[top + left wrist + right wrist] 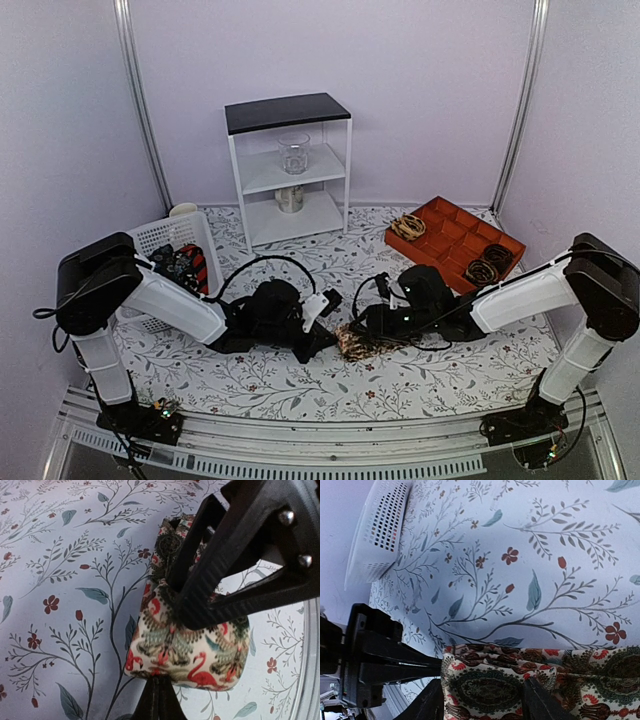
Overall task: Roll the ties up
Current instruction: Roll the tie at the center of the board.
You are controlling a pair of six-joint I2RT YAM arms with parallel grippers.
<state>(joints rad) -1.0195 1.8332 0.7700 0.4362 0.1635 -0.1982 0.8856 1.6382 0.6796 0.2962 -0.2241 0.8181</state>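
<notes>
Top external view: a counter [250, 385] covered with a floral-print cloth is seen, with an arm bolted at each near corner and both reaching toward the middle. A white shelf unit [290, 170] with a black top is set at the middle of the far edge. A white basket [165, 240] is tilted at the left edge, and more ties [185, 265], dark with red, are piled in it. An orange tray [455, 235] with compartments is placed toward the far right corner, and coiled items [490, 265] are held in some of its compartments.

The right end effector [484, 682] is seen from its wrist with its jaws well apart. One finger is set on each side of the rolled tie [360, 343], and no clamping is shown. The left end effector [157, 695] is fully closed, and its tip is pressed against the edge of the roll. Whether any fabric is pinched cannot be told.

The rolled tie, cream and brown with red flamingos and paisley, is laid on the cloth near the middle of the counter, toward the near edge, between both end effectors. A glass jar [294, 153] is kept on the unit's middle shelf.
</notes>
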